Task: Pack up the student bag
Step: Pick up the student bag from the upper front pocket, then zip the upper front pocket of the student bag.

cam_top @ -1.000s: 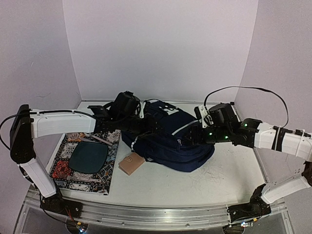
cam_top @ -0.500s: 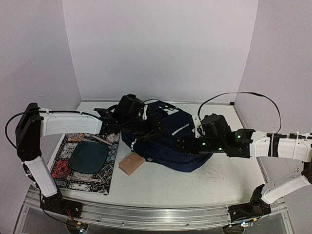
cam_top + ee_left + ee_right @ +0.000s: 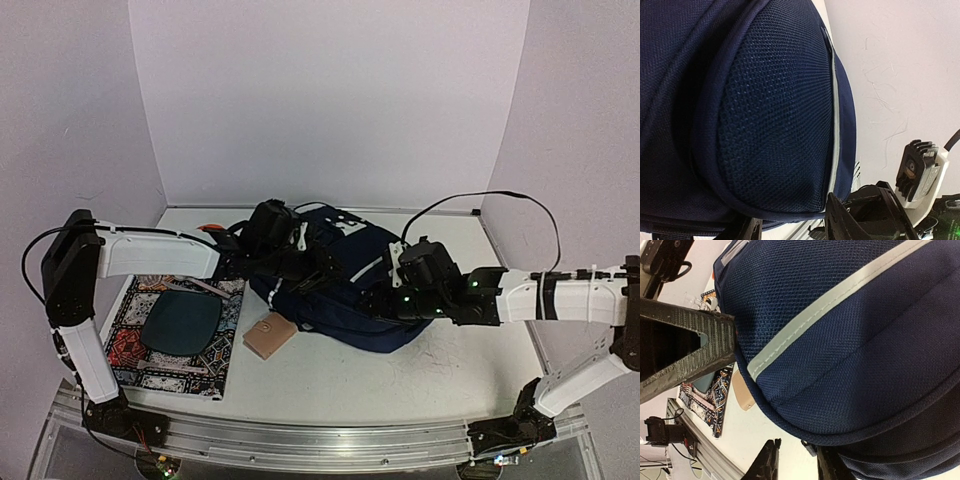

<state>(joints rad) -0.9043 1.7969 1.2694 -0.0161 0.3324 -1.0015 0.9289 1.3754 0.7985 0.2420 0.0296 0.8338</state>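
My student bag [image 3: 330, 315], a large navy-blue fabric backpack with thin light-grey stripes, lies on its side at the middle of the white desk [image 3: 400, 370], somewhat toward the far edge. My left gripper [image 3: 312, 268] is at its upper left flank. From that wrist I see my fingers standing apart with the bag's rounded lower seam between them, but I cannot tell whether they pinch it. My right gripper [image 3: 375, 300] is low against the near right side. Its jaws are narrow, and bare desk shows in the gap, so I judge it holds nothing yet.

I expect the bag to be soft and slack. The mesh panels would dent and the whole thing would sag if I lifted it from one point. The cloth looks coarse rather than slippery. The firmest holds are probably the piped seams, the straps or the zip edge, one gripper at each side of the opening.

I count one bag. Toward the near left corner lies one patterned flat book [image 3: 190, 375] with one dark teal oval piece [image 3: 182, 322] on it. One small tan leather piece [image 3: 268, 336] lies just beside the bag's near edge.
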